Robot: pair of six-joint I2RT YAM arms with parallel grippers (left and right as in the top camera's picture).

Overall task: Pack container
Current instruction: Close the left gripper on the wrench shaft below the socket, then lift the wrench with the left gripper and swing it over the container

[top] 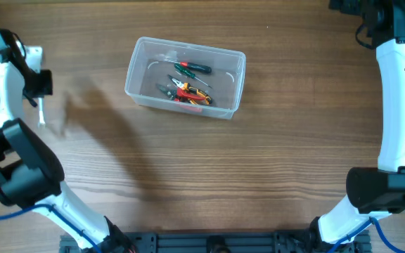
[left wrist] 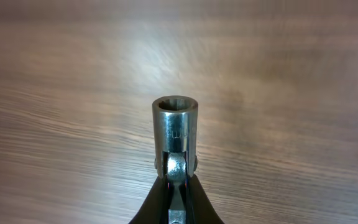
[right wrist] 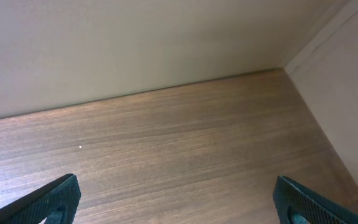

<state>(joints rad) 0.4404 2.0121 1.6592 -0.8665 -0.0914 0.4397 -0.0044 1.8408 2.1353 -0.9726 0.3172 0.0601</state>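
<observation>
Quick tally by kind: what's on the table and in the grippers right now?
Clear container: 1
Green-handled screwdriver: 1
Red-and-black screwdriver: 1
Red-handled pliers: 1 (pile tangled, maybe more)
Yellow-handled pliers: 1
Metal socket tool, held in left gripper: 1
Total: at least 6 that can be told apart

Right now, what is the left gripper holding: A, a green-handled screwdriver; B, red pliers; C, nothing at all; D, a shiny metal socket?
D: the left gripper is shut on the metal socket, while the screwdrivers and pliers lie in the container.
</observation>
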